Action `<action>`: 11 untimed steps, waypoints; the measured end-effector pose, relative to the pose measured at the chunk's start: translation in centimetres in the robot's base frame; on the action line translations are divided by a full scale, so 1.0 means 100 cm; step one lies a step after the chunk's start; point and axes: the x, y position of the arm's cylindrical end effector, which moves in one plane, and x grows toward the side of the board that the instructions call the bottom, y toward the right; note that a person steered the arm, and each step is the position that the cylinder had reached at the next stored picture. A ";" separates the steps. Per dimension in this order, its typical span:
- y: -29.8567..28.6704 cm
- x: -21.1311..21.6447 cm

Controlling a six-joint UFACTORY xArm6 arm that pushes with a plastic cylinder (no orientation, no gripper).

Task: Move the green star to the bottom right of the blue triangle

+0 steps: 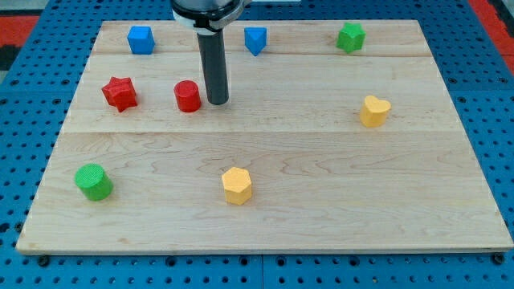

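Note:
The green star (350, 37) sits near the view's top right of the wooden board (321, 201). The blue triangle (255, 39) sits at the top centre, to the left of the star. My tip (217, 102) rests on the board just right of a red cylinder (188, 96), below and left of the blue triangle and far left of the green star. It touches neither task block.
A blue cube (140, 39) is at the top left. A red star (120, 93) lies left of the red cylinder. A yellow heart (374, 111) is at the right, a yellow hexagon (237, 185) at the bottom centre, a green cylinder (94, 181) at the bottom left.

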 end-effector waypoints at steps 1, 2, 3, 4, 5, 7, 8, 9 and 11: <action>-0.066 0.000; -0.100 0.000; -0.090 0.000; -0.075 0.000; -0.066 0.000; -0.060 0.000; -0.060 0.000; -0.060 0.000; -0.041 -0.001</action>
